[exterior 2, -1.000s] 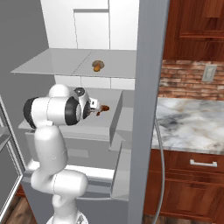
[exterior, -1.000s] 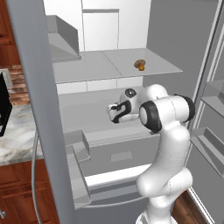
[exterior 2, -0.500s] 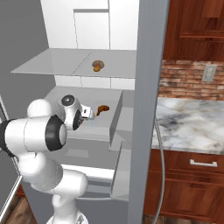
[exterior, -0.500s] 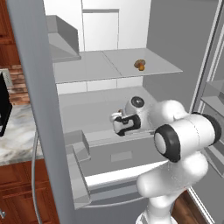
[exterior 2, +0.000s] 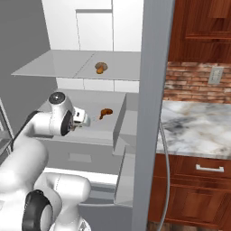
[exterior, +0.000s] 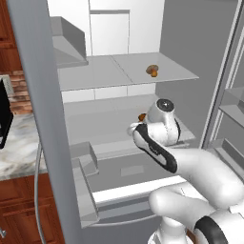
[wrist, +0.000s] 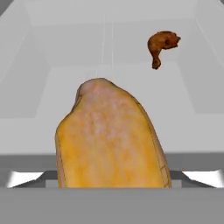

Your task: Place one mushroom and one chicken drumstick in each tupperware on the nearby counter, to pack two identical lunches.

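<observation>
While the gripper [exterior 2: 85, 119] reaches over the middle fridge shelf [exterior 2: 97, 127], the chicken drumstick [wrist: 162, 45] lies ahead, right of centre in the hand view, bone end nearer. An orange lump [wrist: 109, 140] hides the fingertips, so the jaws' state cannot be told.

left base view: you look from behind the arm's left, forward and down into the open fridge [exterior: 119, 76], the counter [exterior: 14, 147] at your left edge.
right base view: same fridge from the arm's right.
hand view: you sit very close to a yellow-orange food piece [wrist: 109, 140].
shared: the shelves, the drumstick [exterior 2: 105, 113].
</observation>
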You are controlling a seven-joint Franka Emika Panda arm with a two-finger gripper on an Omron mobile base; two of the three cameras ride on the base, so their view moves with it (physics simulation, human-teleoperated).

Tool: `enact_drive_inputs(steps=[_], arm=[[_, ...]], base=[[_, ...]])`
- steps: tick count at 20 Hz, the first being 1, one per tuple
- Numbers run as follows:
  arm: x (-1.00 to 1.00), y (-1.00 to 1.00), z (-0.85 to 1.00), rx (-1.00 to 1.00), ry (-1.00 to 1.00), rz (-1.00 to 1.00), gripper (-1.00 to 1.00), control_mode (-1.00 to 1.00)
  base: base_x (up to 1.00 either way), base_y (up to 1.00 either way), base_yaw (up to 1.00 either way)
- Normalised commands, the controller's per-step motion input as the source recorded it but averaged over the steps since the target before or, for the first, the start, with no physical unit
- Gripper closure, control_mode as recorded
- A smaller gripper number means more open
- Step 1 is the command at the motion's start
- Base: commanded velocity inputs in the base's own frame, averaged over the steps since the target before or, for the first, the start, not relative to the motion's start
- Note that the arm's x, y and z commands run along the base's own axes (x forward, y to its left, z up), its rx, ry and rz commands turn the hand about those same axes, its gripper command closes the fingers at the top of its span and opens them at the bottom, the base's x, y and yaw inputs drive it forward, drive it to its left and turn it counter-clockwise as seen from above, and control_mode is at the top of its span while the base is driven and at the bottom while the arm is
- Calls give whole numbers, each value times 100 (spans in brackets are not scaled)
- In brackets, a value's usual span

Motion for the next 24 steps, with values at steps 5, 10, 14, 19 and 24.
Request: enact_drive_inputs(steps=[5,10,14,19,24], arm=[[-100,0,100,0,27,0,100,-100],[-100,-3,46,0,4,0,100,-100],[-100,-29,25,0,-2,0,100,-100],[-78,-58,33,0,-2,0,100,-100],[-32,-21,21,0,-1,0,100,100]], base=[[0,0,0],[0,0,0],[0,0,0],[0,0,0],[-35,-1,0]])
